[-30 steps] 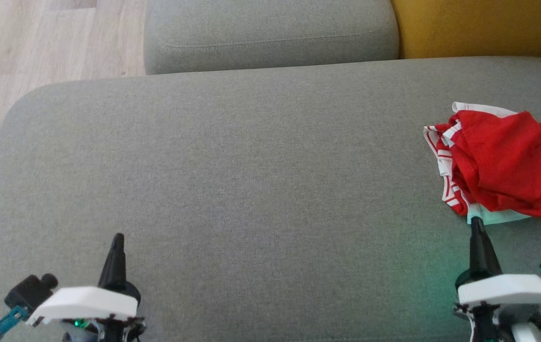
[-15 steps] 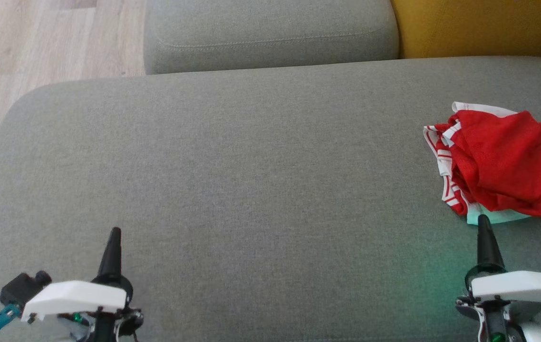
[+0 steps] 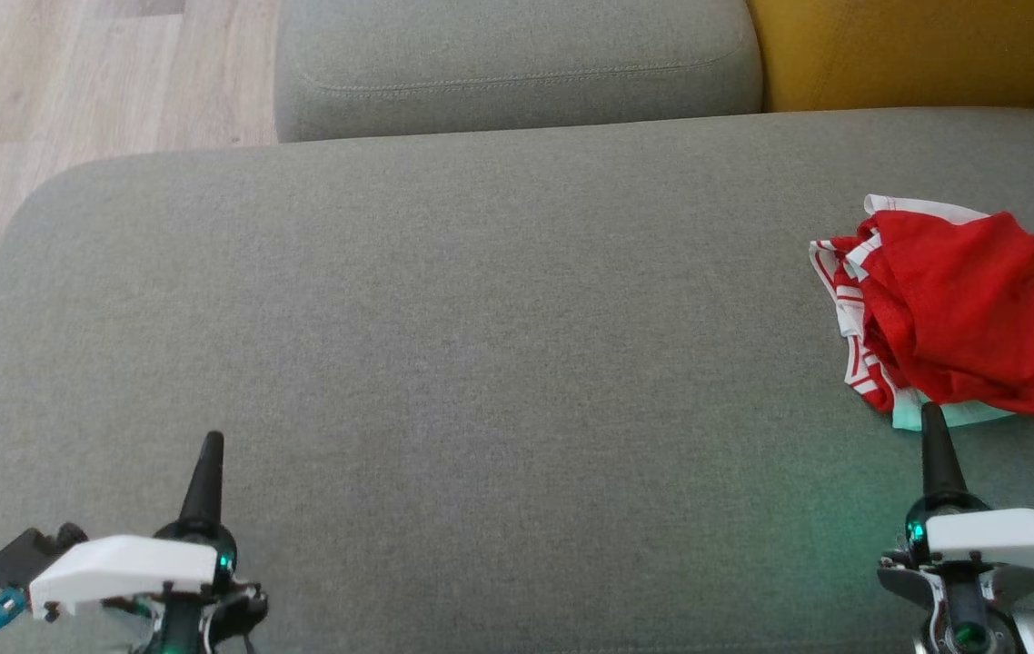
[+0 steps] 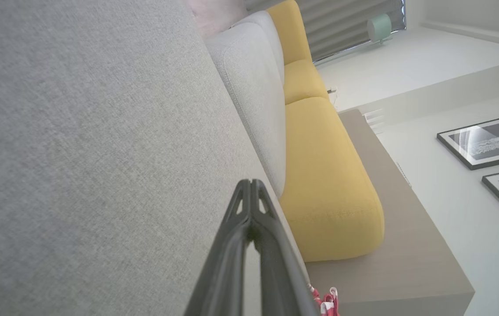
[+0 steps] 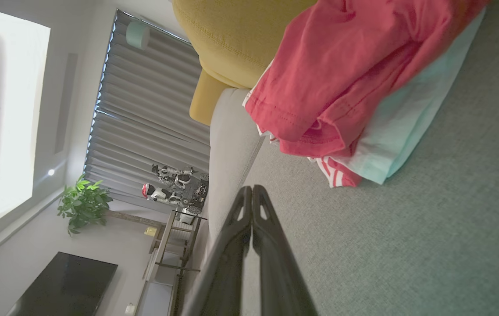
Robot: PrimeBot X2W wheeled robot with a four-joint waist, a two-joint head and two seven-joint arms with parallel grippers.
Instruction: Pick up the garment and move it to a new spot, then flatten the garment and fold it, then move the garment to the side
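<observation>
While the left pincer and right pincer sit pinched together, empty, the garment is cut off rightward.

Garment far right on sofa seat, right gripper just before it, left gripper near left, cushion behind

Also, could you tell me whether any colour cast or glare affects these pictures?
Head view: a green glow tints the seat cushion and the garment's pale hem near the right gripper. Right wrist view: that hem looks mint too, and the left side is blown out white.
</observation>
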